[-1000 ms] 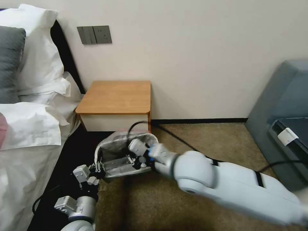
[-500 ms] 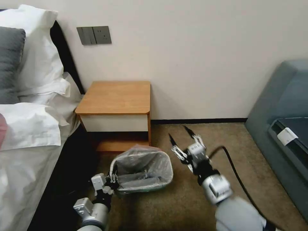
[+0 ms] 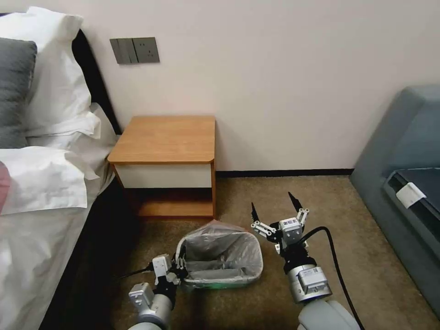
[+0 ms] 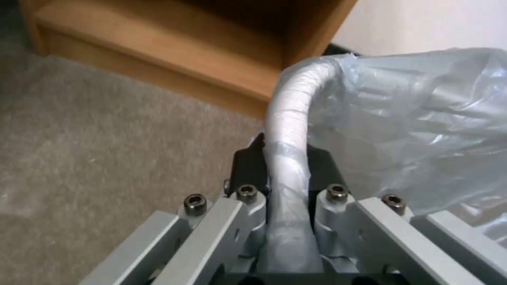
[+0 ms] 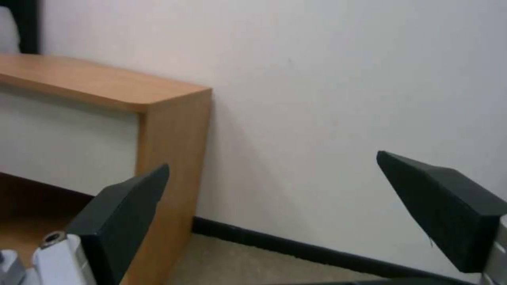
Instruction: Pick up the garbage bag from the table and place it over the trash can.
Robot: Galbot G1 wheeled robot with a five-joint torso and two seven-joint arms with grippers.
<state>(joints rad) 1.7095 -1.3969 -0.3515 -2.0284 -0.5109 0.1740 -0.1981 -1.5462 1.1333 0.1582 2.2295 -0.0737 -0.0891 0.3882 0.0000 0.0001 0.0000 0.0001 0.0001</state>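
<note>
The beige trash can (image 3: 215, 275) stands on the carpet in front of the table (image 3: 167, 137). The grey garbage bag (image 3: 224, 252) lines it, its film folded over the rim. My left gripper (image 3: 178, 269) is shut on the can's left rim; in the left wrist view its jaws (image 4: 285, 170) pinch the film-wrapped rim (image 4: 288, 118), with the bag (image 4: 422, 118) billowing beside it. My right gripper (image 3: 273, 207) is open just right of the can, touching nothing. In the right wrist view its fingers (image 5: 126, 209) spread wide before the wall and the table (image 5: 105, 85).
A bed with white pillows (image 3: 41, 174) lies to the left, a grey-blue sofa (image 3: 403, 169) to the right. The right arm's black cable (image 3: 332, 256) loops over the carpet. Open carpet (image 3: 275, 188) lies between table and sofa.
The right gripper came out of the can and swung to its right side, open. The left gripper lowered the bag-lined can rightward and nearer to me.
</note>
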